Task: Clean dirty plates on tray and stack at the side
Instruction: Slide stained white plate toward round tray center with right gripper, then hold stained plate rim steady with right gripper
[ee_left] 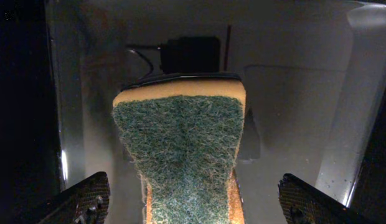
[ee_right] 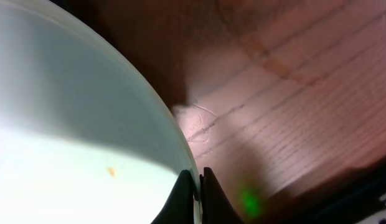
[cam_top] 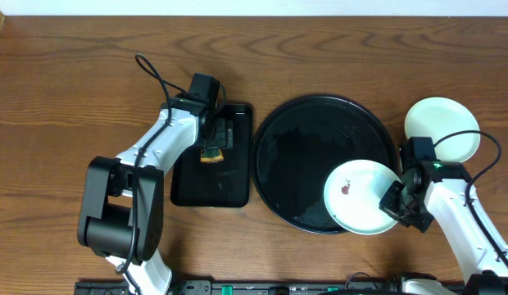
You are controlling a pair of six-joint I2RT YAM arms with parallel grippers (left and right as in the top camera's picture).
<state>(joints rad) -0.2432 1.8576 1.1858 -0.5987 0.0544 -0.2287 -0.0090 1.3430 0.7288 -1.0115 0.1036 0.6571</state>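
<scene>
- The pale mint-white round plate (cam_top: pixel 356 195), with a reddish smear, lies at the right edge of the large round glossy black tray (cam_top: pixel 295 139). It is directly left of the right gripper (cam_top: pixel 393 199), the nearer arm.
- The right gripper's jaws are pinched on the plate's rim.
- The left gripper (ee_left: pixel 196 205) hangs spread wide over a green-and-yellow scouring sponge (ee_left: pixel 180 143) in the small rectangular black tray (cam_top: pixel 188 188) and holds nothing.

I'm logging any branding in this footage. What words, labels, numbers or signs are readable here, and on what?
None can be read.
The smeared plate, the clean plate, the round tray, the sponge and the small rectangular tray bear no print.
The strip at the bottom edge of the overhead view has marks too small to read.
</scene>
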